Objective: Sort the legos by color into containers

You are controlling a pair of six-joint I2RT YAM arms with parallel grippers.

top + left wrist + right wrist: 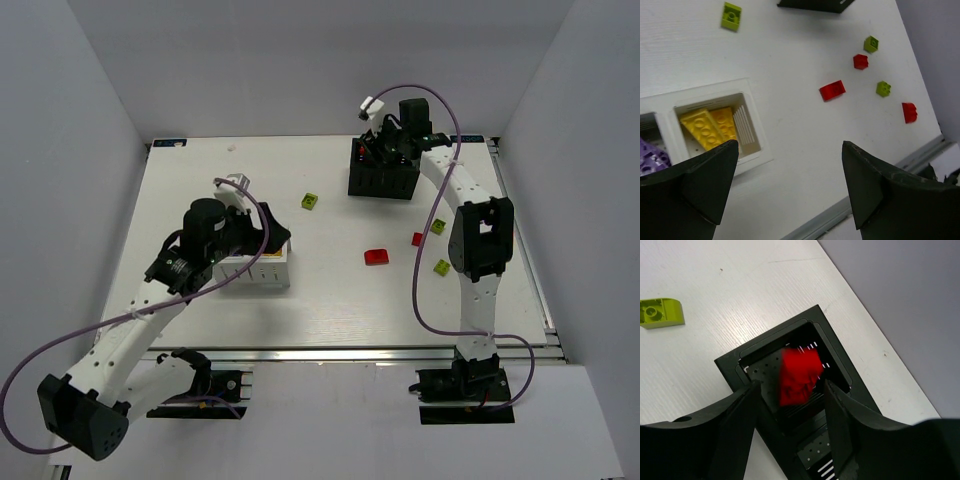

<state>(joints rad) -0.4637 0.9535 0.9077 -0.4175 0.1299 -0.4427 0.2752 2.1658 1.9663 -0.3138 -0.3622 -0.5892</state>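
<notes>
Right hand (388,148) over black box (381,183), left hand (268,240) over white box (262,273).

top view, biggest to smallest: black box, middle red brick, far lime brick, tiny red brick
1. black box
2. middle red brick
3. far lime brick
4. tiny red brick

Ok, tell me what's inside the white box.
The white box holds yellow bricks in one compartment and purple bricks in the other. A finger of the left claw covers part of both, so more may be hidden.
</notes>
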